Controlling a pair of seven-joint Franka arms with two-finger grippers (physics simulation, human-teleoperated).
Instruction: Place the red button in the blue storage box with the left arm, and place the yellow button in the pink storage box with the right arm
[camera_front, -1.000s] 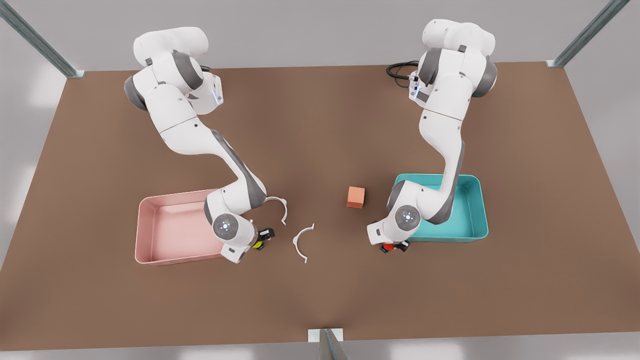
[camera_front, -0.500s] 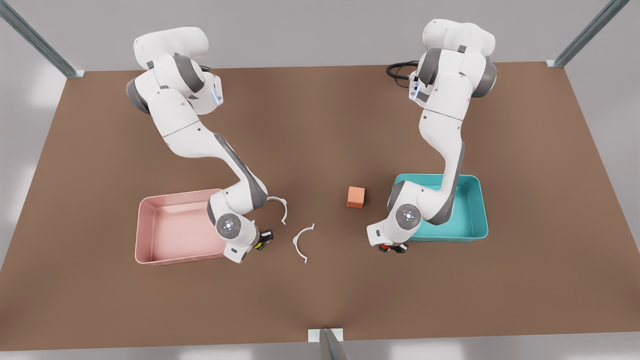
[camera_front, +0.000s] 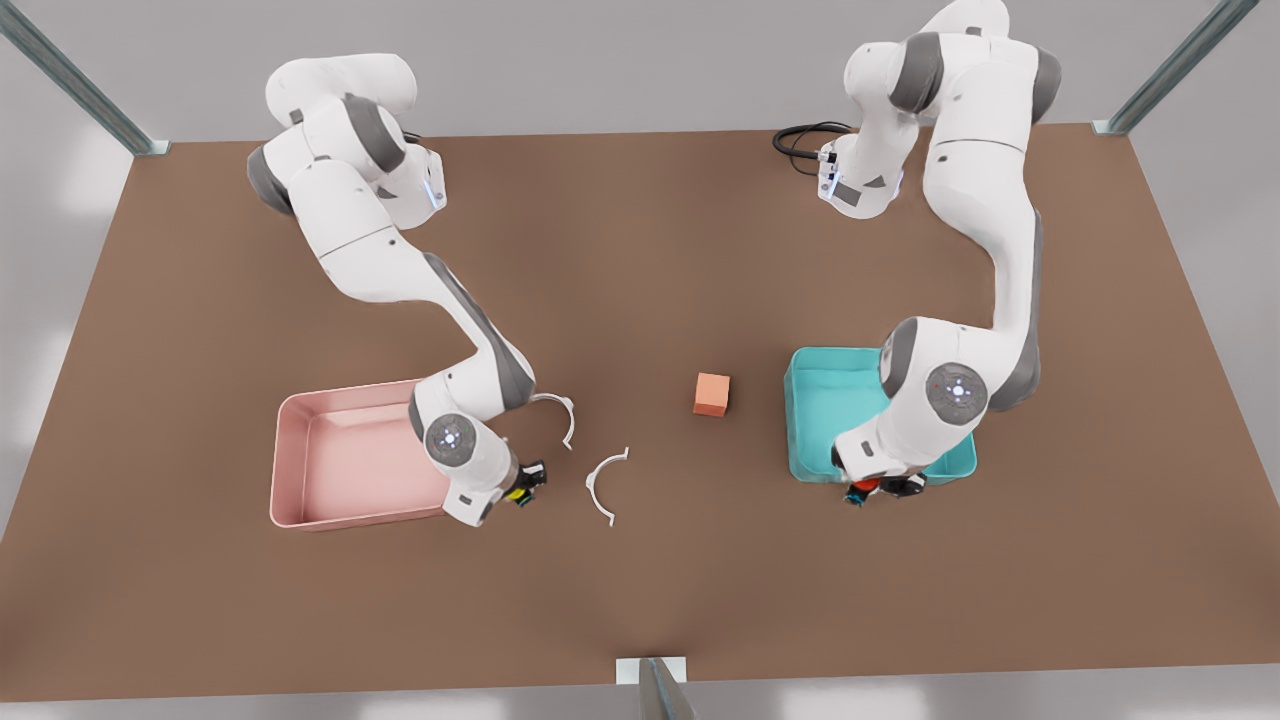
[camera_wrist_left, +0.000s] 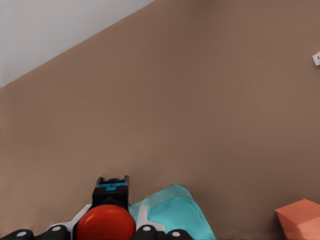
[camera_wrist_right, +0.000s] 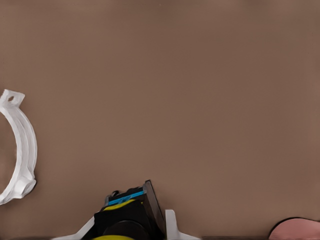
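Both claws grip buttons: left claw (camera_front: 872, 488) has carried the red button (camera_front: 865, 485) to the blue storage box (camera_front: 815, 400); right claw (camera_front: 520, 488) holds the yellow button (camera_front: 517, 491) beside the pink storage box (camera_front: 300, 420).

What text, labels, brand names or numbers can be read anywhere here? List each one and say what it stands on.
None: no readable word, number or brand mark stands on anything.
red button, in the left hand: a small blue strip on its dark base, no writing to make out.
yellow button, in the right hand: the same blue strip, unreadable.
blue storage box, pink storage box, orange cube: plain.
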